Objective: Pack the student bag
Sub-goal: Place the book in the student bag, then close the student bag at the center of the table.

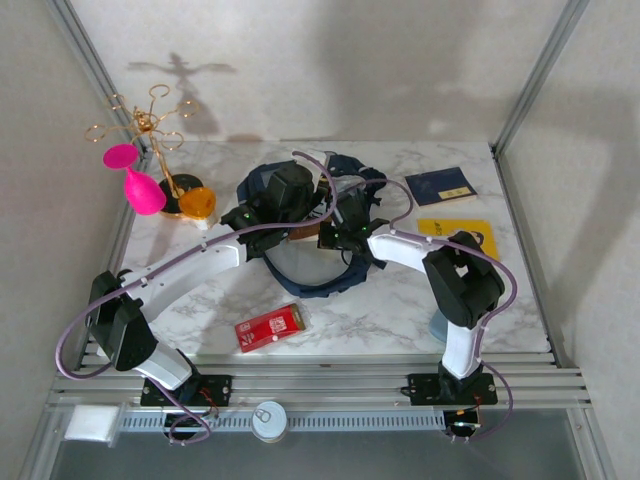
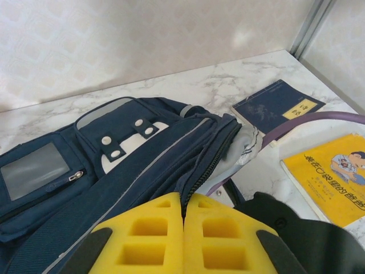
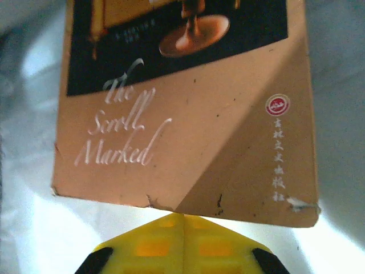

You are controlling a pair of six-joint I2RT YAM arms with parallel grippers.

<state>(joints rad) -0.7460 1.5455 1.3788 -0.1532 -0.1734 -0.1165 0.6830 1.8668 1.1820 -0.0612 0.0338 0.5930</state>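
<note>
Bag (image 2: 148,171) lies mid-table (image 1: 400,300), under both your claws. Left claw (image 2: 183,228) closed tight, pinching bag's raised zipper rim. Right claw (image 3: 183,231) over bag, closed on lower edge of brown book (image 3: 188,142).

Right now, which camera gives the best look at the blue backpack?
The left wrist view: the student bag lies close up, pockets, snaps and zip plain. In the top external view both arms cover much of it. Right wrist: blur around a tan book.
</note>
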